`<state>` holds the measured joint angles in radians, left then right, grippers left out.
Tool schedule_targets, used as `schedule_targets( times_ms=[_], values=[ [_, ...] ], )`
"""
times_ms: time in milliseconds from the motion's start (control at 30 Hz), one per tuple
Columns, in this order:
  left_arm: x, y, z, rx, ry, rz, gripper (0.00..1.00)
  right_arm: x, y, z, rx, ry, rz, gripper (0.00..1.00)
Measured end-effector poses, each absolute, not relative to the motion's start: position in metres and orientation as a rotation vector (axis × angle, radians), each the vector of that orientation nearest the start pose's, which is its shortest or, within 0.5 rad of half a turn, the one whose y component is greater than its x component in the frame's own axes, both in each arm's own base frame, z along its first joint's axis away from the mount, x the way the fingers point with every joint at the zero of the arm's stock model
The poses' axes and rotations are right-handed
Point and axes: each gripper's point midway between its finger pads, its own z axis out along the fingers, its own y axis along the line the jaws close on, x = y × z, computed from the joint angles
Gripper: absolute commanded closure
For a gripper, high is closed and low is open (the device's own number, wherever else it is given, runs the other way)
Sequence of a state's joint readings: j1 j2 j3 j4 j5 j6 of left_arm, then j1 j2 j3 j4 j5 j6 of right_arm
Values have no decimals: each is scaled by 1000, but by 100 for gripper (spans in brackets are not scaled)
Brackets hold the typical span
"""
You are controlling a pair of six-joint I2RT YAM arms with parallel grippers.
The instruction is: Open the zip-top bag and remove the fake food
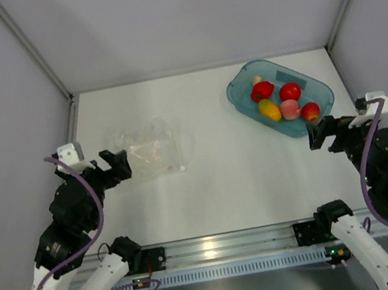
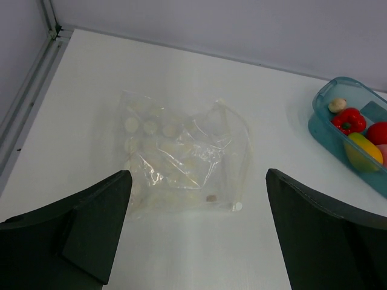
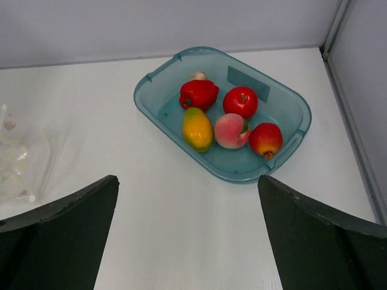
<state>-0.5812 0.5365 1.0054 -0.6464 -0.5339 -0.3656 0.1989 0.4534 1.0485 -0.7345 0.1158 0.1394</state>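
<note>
The clear dotted zip-top bag (image 1: 149, 150) lies flat and crumpled on the white table at the left; it shows in the left wrist view (image 2: 184, 160) with no fruit visible in it. The fake food lies in the teal tub (image 1: 316, 87): a red pepper (image 3: 198, 93), a red tomato (image 3: 240, 101), a yellow fruit (image 3: 198, 128), a pink peach (image 3: 231, 130), a red apple (image 3: 265, 138) and a small pale piece (image 3: 199, 76). My left gripper (image 1: 117, 165) is open and empty beside the bag's left edge. My right gripper (image 1: 321, 132) is open and empty just in front of the tub.
Grey walls enclose the table on three sides, with metal corner posts (image 1: 33, 49) at the back. A metal rail (image 1: 219, 249) runs along the near edge between the arm bases.
</note>
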Motion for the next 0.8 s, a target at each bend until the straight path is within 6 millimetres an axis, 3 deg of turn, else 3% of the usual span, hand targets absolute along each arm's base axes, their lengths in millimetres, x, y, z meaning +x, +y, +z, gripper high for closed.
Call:
schedule_targets(
  times_ms=[100, 233, 467, 800],
  values=[
    [199, -38, 330, -184, 1681, -229, 2, 186, 19, 325, 45, 1715, 131, 0],
    [190, -31, 309, -167, 1693, -209, 2, 184, 17, 309, 49, 1740, 120, 1],
    [193, -31, 279, -162, 1756, -172, 2, 185, 12, 303, 68, 1746, 90, 1],
    [202, -32, 265, -180, 1812, -115, 2, 193, 12, 275, 74, 1799, 71, 1]
  ],
)
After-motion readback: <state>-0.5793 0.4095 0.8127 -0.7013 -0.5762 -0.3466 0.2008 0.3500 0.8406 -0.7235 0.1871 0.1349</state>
